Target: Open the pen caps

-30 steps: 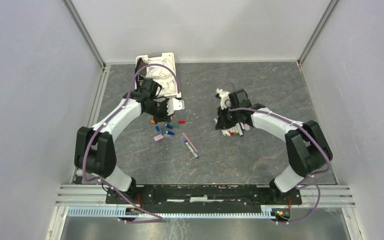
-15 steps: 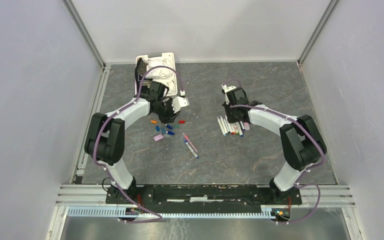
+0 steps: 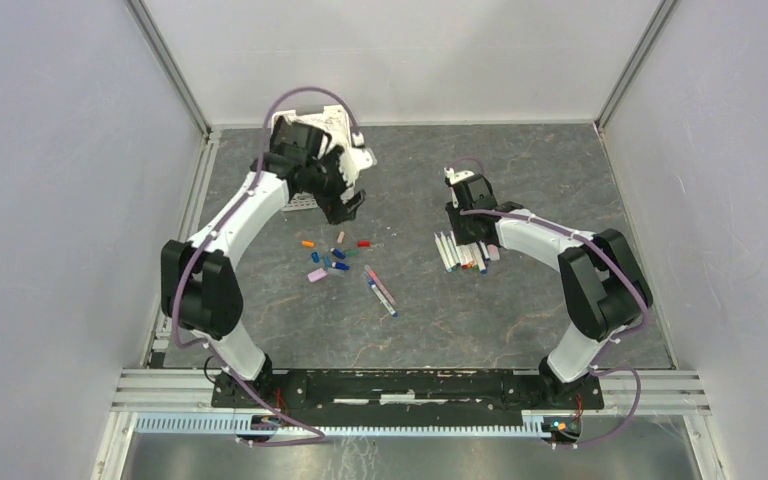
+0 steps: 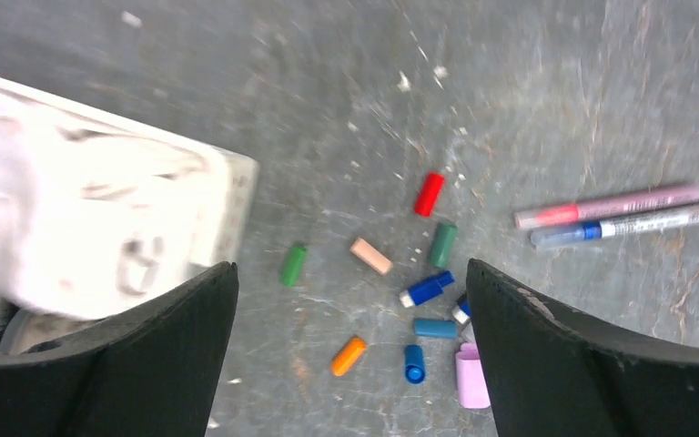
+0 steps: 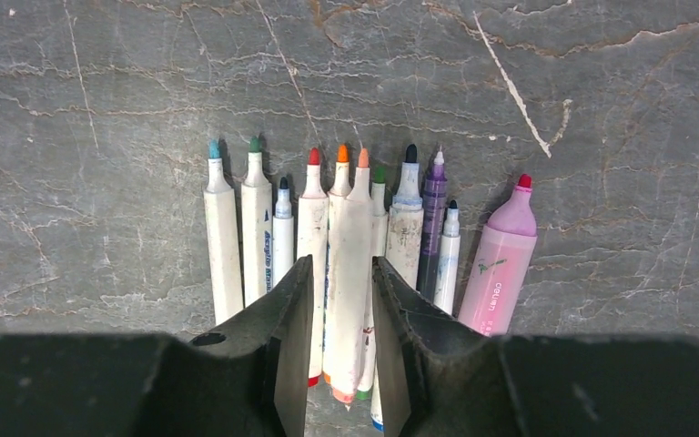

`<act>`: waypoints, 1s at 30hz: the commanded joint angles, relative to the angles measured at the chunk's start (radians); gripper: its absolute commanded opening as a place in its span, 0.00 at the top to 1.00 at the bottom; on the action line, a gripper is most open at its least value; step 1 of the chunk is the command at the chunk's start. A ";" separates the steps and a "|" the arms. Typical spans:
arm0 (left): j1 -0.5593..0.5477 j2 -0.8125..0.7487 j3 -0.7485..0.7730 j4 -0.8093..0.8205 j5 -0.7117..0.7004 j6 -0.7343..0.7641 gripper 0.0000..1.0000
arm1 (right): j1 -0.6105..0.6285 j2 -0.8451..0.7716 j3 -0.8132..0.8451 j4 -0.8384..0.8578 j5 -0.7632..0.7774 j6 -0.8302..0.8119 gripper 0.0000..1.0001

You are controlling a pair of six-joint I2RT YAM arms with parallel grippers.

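Several loose pen caps in red, green, peach, orange, blue and pink lie scattered on the grey table; the top view shows the same cluster. My left gripper hangs high above them, open wide and empty, beside the basket. My right gripper is over a row of uncapped white pens. Its jaws stand a little apart on either side of a peach-tipped barrel that lies in the row.
Two capped pens lie right of the caps, also seen from above as a pair of pens. A pink highlighter ends the row. The white basket with cloth sits at the back left, behind my left gripper.
My left gripper opened from shut to wide and lifted back from the caps toward the basket. My right gripper drew back along the pen row and its jaws loosened.
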 commanded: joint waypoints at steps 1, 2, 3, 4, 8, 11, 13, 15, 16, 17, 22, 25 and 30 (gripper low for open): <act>0.028 -0.071 0.198 -0.127 0.026 -0.127 0.00 | 0.004 -0.044 0.013 0.008 0.023 0.009 0.66; 0.041 -0.077 0.227 -0.144 0.025 -0.135 0.00 | 0.004 -0.059 0.009 0.006 0.023 0.009 0.66; 0.048 -0.082 0.242 -0.155 0.028 -0.138 0.00 | 0.004 -0.073 0.005 0.007 0.024 0.010 0.66; 0.058 -0.093 0.263 -0.158 0.031 -0.148 0.00 | 0.003 -0.087 0.002 0.006 0.024 0.009 0.66; 0.092 -0.159 0.265 -0.120 0.038 -0.199 0.00 | 0.004 -0.101 0.001 -0.007 0.018 0.005 0.69; 0.098 -0.192 0.255 -0.105 0.039 -0.236 0.00 | 0.021 -0.119 -0.014 0.001 -0.001 0.001 0.71; 0.099 -0.209 0.248 -0.105 0.036 -0.247 0.00 | 0.071 -0.139 -0.026 0.011 -0.020 -0.015 0.67; 0.106 -0.225 0.236 -0.099 0.032 -0.251 0.00 | 0.132 -0.156 -0.034 0.013 -0.043 -0.027 0.60; 0.110 -0.231 0.226 -0.092 0.030 -0.254 0.00 | 0.162 -0.167 -0.042 0.022 -0.050 -0.028 0.58; 0.113 -0.236 0.212 -0.087 0.024 -0.259 0.00 | 0.206 -0.178 -0.051 0.037 -0.068 -0.031 0.56; 0.139 -0.230 0.176 -0.088 0.029 -0.264 0.00 | 0.356 -0.148 -0.035 0.081 -0.106 -0.017 0.59; 0.147 -0.222 0.173 -0.115 0.050 -0.258 0.00 | 0.416 -0.081 0.017 0.089 -0.117 -0.011 0.63; 0.150 -0.232 0.162 -0.144 0.056 -0.249 0.00 | 0.478 0.042 0.102 0.077 -0.108 -0.017 0.65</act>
